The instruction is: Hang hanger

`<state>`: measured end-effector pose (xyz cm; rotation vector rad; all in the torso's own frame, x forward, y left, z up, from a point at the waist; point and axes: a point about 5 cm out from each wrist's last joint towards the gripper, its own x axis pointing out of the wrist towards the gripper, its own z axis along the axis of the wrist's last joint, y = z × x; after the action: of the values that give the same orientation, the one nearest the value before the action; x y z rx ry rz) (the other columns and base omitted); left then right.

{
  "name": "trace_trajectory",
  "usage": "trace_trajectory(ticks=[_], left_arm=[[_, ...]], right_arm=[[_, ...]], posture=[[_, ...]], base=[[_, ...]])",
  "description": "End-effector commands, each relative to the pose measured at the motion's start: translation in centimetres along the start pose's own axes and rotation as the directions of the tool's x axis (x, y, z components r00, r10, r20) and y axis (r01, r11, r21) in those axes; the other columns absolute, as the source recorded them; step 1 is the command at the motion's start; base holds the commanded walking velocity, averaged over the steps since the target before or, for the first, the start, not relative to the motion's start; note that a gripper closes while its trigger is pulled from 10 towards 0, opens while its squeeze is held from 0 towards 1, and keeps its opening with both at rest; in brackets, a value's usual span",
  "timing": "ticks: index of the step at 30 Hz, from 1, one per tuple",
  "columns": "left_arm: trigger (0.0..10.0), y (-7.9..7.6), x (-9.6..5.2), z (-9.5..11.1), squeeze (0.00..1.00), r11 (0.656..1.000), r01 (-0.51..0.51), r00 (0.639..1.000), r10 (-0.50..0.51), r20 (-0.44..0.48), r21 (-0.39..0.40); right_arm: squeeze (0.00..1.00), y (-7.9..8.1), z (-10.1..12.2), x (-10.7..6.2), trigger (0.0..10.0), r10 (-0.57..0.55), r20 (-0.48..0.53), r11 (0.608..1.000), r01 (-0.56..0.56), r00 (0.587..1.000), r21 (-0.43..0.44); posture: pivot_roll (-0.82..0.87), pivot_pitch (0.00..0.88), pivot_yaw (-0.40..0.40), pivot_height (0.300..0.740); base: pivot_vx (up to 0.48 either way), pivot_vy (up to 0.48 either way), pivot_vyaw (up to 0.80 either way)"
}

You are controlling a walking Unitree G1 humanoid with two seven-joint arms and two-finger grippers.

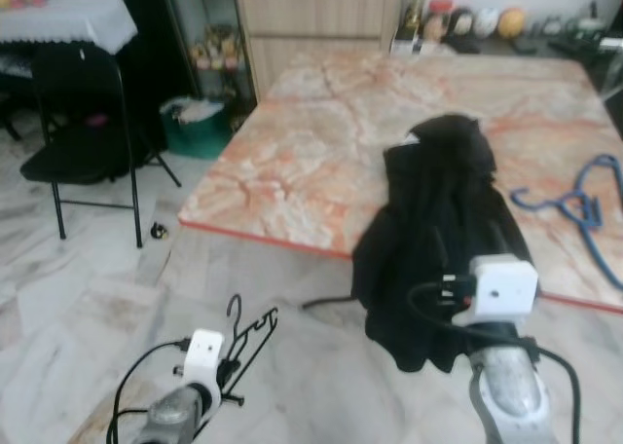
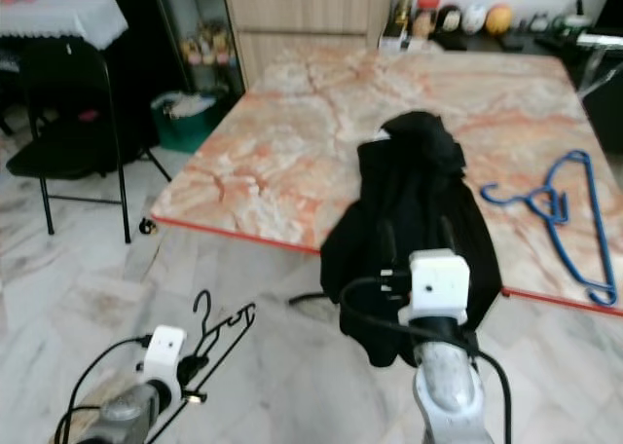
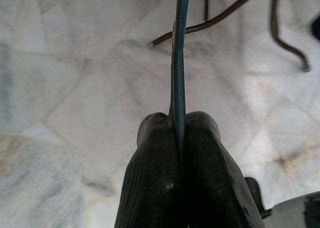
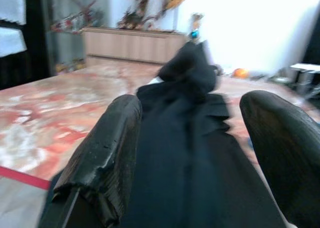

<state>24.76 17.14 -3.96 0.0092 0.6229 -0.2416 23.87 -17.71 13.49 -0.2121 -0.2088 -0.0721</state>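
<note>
Across the upper right of your head views runs the marble counter, pink and orange veined, its red-edged near side crossing the middle of the frame. Over that near edge, right of centre, drapes a black garment, its lower part hanging off toward the pale marble floor. At upper left you have a black folding chair, and behind it, nearer the counter, a green bin.

At the far right a blue hanger lies flat on the counter, well apart from the garment; in the left eye view the frame edge cuts it off.

At lower right your right gripper points at the garment, its jaws spread wide with the black cloth between them in the wrist view; whether the fingertips touch the cloth you cannot tell, as that picture is blurred.

At lower left your left gripper has its jaws clamped shut on the black hanger, which juts up and right over the floor, hook uppermost. In the wrist view the thin bar is pinched between the two pads and looks bluish, perhaps from the light.
</note>
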Motion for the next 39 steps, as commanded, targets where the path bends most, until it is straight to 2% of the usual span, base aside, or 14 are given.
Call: trace_trajectory(ticks=[1,12,20,24,26,27,28,29,30,32,35,36,37,39], left_arm=[[10.0,0.8,-0.3,-0.2,0.0,1.0,-0.015,1.0,0.016,-0.009,0.018],[10.0,0.9,-0.4,-0.3,0.0,1.0,-0.022,1.0,0.023,-0.019,0.018],[10.0,0.9,-0.3,-0.3,0.0,0.999,-0.032,0.999,0.033,-0.023,0.038],[10.0,0.9,-0.3,-0.3,0.0,0.999,-0.036,0.999,0.037,-0.025,0.039],[10.0,1.0,-0.3,-0.3,0.0,0.999,-0.038,0.999,0.039,-0.025,0.039],[10.0,1.0,-0.3,-0.3,0.0,0.998,-0.042,0.999,0.043,-0.026,0.037],[10.0,1.1,-0.3,-0.3,0.0,0.998,-0.043,0.999,0.044,-0.027,0.037],[10.0,1.1,-0.4,-0.4,0.0,0.998,-0.042,0.999,0.044,-0.029,0.039],[10.0,1.1,-0.4,-0.4,0.0,0.998,-0.042,0.999,0.044,-0.029,0.039],[10.0,1.1,-0.4,-0.5,0.0,0.998,-0.042,0.998,0.043,-0.034,0.041],[10.0,1.2,-0.5,-0.6,0.0,0.998,-0.04,0.998,0.042,-0.04,0.045],[10.0,1.2,-0.5,-0.6,0.0,0.998,-0.04,0.998,0.042,-0.04,0.045],[10.0,1.3,-0.6,-0.8,0.0,0.998,-0.042,0.998,0.045,-0.049,0.044],[10.0,1.4,-0.7,-1.1,0.0,0.998,-0.048,0.996,0.051,-0.067,0.048]], right_arm=[[0.0,0.3,-0.3,0.0,10.0,0.0,-0.013,1.0,0.0,1.0,0.016],[0.0,-0.2,-1.2,0.0,10.0,-0.013,-0.045,1.0,0.014,0.999,0.022],[0.0,-1.0,-6.0,-1.2,10.0,-0.051,-0.238,0.982,0.093,0.97,0.166],[0.0,-1.8,-11.2,-3.0,10.0,-0.064,-0.439,0.966,0.166,0.896,0.198],[0.0,-1.9,-12.4,-3.6,10.0,-0.062,-0.488,0.97,0.169,0.871,0.178],[0.0,-1.8,-14.0,-4.5,10.0,-0.037,-0.553,0.972,0.159,0.832,0.174],[0.0,-1.7,-14.3,-4.7,10.0,-0.03,-0.567,0.972,0.157,0.823,0.177],[0.0,-1.3,-15.4,-5.5,10.0,0.005,-0.62,0.978,0.125,0.785,0.166],[0.0,-1.3,-15.4,-5.5,10.0,0.005,-0.62,0.978,0.125,0.785,0.166],[0.0,0.0,-17.1,-7.0,10.0,0.084,-0.694,0.981,0.061,0.715,0.182],[0.0,0.8,-18.3,-8.6,10.0,0.112,-0.756,0.983,0.038,0.645,0.178],[0.0,0.8,-18.3,-8.6,10.0,0.112,-0.756,0.983,0.038,0.645,0.178],[0.0,1.0,-19.3,-10.4,10.0,0.115,-0.818,0.981,0.065,0.563,0.182],[0.0,1.1,-19.9,-11.9,10.0,0.108,-0.859,0.982,0.079,0.5,0.169]], posture=[[-0.03,0.0,0.05,0.74],[-0.03,0.0,0.054,0.74],[-0.04,0.0,0.056,0.74],[-0.04,0.0,0.057,0.74],[-0.04,0.0,0.059,0.74],[-0.04,0.001,0.064,0.74],[-0.04,0.001,0.064,0.74],[-0.04,0.0,0.071,0.74],[-0.04,0.0,0.071,0.74],[-0.04,0.0,0.075,0.74],[-0.05,0.0,0.078,0.74],[-0.05,0.0,0.078,0.74],[-0.05,0.0,0.077,0.74],[-0.04,0.0,0.08,0.74]], base=[[-0.296,0.0,0.0],[-0.293,0.0,0.0],[0.0,0.0,0.0],[0.0,0.0,0.0],[0.0,0.0,0.0],[0.0,0.0,0.0],[0.0,0.0,0.0],[0.0,0.0,0.0],[0.0,0.0,0.0],[0.0,0.0,0.0],[0.0,0.0,0.0],[0.0,0.0,0.0],[0.0,0.0,0.0],[0.0,0.0,0.0]])
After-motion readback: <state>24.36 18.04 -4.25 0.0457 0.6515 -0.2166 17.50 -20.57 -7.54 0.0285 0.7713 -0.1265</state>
